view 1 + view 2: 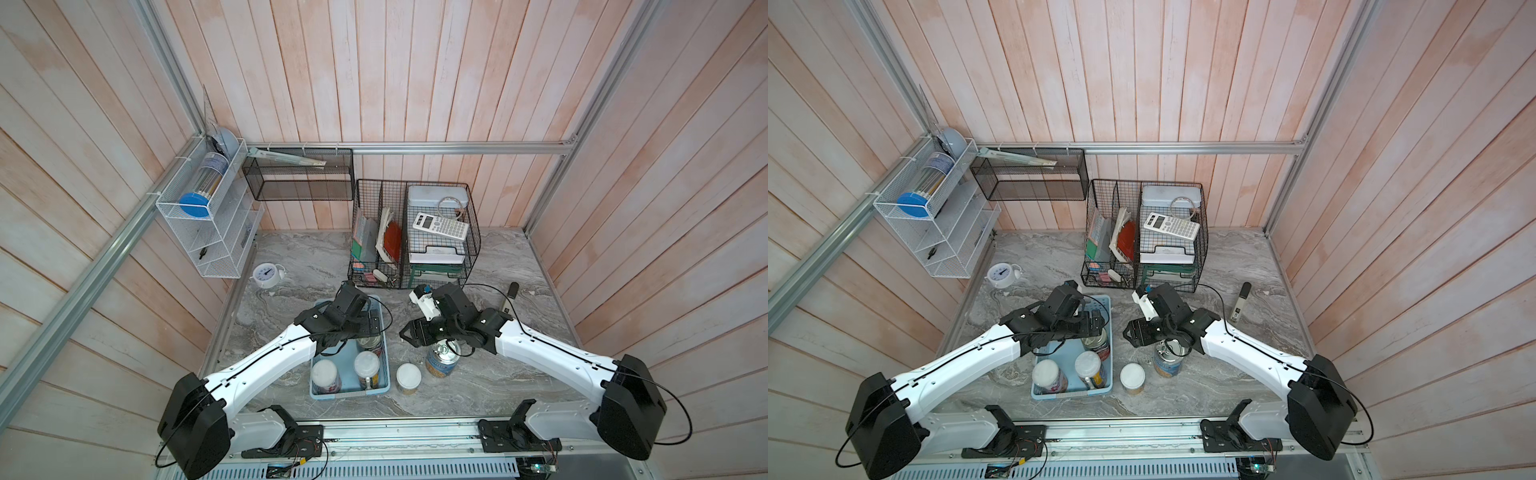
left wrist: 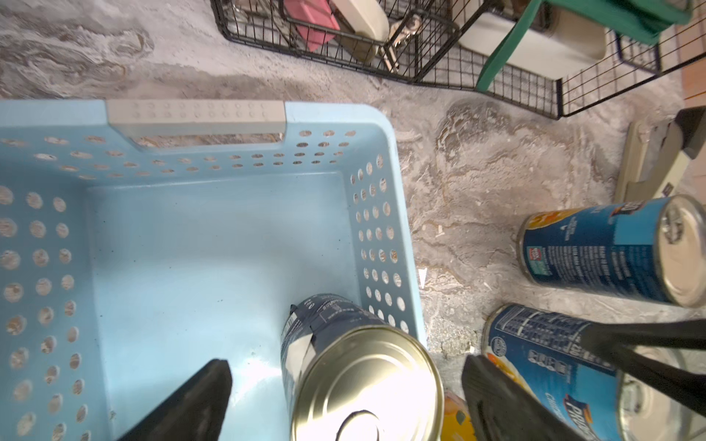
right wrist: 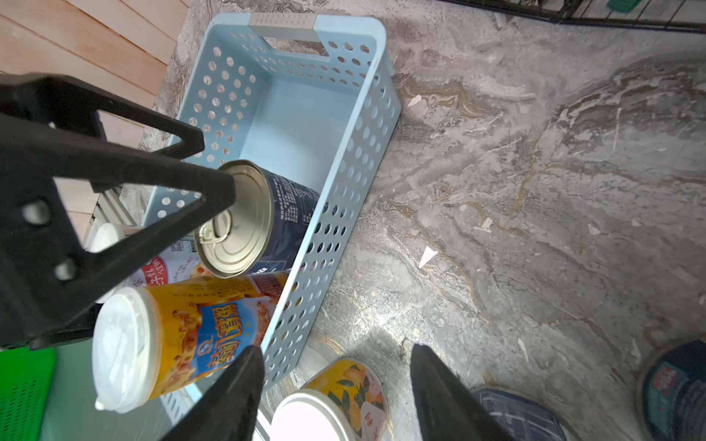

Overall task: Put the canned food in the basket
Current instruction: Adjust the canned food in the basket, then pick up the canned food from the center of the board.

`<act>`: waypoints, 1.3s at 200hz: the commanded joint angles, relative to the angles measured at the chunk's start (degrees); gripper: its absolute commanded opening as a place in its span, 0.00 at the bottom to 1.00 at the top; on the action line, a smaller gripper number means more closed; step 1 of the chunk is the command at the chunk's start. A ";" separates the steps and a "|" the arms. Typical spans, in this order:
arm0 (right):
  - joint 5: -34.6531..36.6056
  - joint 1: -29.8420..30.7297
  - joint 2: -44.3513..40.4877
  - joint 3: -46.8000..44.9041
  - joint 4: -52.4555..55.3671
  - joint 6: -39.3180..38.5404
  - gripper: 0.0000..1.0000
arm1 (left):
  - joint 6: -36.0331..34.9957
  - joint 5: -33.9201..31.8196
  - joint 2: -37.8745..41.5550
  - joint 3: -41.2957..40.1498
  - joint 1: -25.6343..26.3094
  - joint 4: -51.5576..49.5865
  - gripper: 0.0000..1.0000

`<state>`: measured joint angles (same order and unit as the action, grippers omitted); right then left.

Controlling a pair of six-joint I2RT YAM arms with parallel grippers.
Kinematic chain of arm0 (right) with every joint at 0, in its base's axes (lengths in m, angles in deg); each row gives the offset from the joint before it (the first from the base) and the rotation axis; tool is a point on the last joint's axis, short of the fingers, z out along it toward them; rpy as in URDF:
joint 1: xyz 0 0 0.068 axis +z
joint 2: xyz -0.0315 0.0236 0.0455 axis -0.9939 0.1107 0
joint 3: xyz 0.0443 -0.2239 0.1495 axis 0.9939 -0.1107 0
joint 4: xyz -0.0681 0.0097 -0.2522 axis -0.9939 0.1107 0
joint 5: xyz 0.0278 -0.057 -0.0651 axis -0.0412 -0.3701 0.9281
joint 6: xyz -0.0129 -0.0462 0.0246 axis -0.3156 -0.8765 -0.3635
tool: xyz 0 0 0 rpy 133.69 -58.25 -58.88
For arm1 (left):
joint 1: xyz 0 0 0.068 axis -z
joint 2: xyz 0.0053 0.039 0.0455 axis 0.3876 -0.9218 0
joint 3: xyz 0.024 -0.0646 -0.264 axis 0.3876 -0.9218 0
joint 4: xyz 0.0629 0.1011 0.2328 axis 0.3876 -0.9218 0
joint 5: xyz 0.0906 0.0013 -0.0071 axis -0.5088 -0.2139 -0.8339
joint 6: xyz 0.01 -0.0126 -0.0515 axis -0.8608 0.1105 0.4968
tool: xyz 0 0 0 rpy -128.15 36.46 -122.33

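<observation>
Left gripper is hanging wide open over the basket, straddling a dark can inside.

Its jaws are standing clear of the can's sides, so nothing is being gripped. The can is sitting upright by the side wall, next to the red jar and yellow jar, leaving the far end bare for more. Right gripper is hovering part-spread and empty over the table, fingers framing a loose jar, probably lining up a pick. The near blue can and far blue can are standing outside the basket.
</observation>
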<state>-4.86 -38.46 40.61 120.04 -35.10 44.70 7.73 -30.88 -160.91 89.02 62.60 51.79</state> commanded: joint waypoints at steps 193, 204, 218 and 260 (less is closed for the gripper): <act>13.96 20.01 10.10 7.76 23.68 -7.45 0.81 | -6.63 -10.16 10.29 6.66 -6.04 -11.02 1.00; 14.65 20.34 10.79 7.71 23.74 -7.54 0.81 | -6.58 -10.06 10.34 6.54 -6.23 -11.03 1.00; 15.54 20.67 11.99 8.08 24.16 -7.67 0.81 | -6.45 -9.89 10.67 6.05 -6.26 -10.79 1.00; 20.04 22.02 16.07 9.78 26.38 -7.87 0.81 | -6.37 -9.71 11.25 5.35 -6.50 -10.82 1.00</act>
<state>11.58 -17.41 53.55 129.39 -12.84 37.23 1.82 -40.21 -150.83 95.09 56.43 41.23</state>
